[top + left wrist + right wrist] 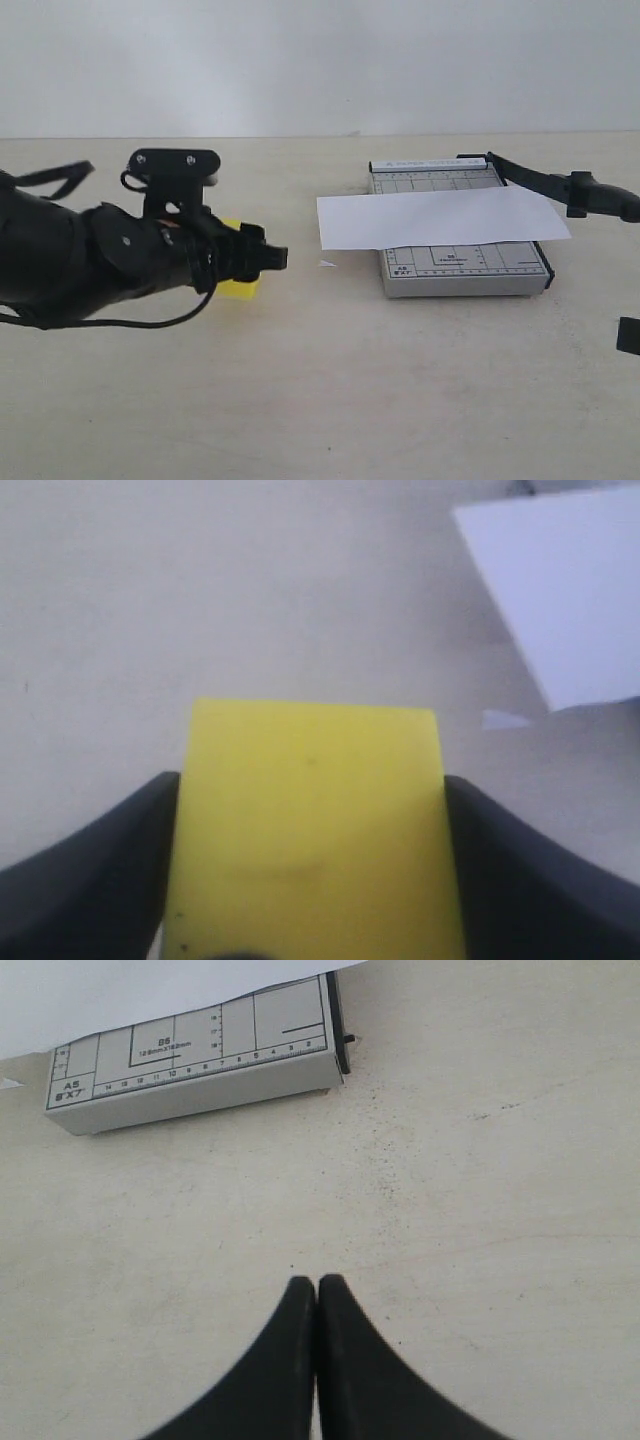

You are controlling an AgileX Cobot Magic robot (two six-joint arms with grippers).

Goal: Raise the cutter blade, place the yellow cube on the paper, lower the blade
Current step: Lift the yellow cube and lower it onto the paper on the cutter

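Note:
My left gripper (265,258) is shut on the yellow cube (240,287), and its dark fingers (100,870) press both sides of the cube (312,820). It sits left of the grey trimmer, low over the table; I cannot tell whether the cube touches it. The white paper (440,220) lies across the trimmer base (465,272) and overhangs it on both sides. The cutter blade (560,187) stands lifted off the base and slants out to the right. My right gripper (317,1282) is shut on nothing, over bare table in front of the trimmer base (190,1072).
A tiny white paper scrap (327,264) lies on the beige table (330,400) between the cube and the trimmer. A black piece of the right arm (628,335) shows at the right edge. A plain wall stands behind the table.

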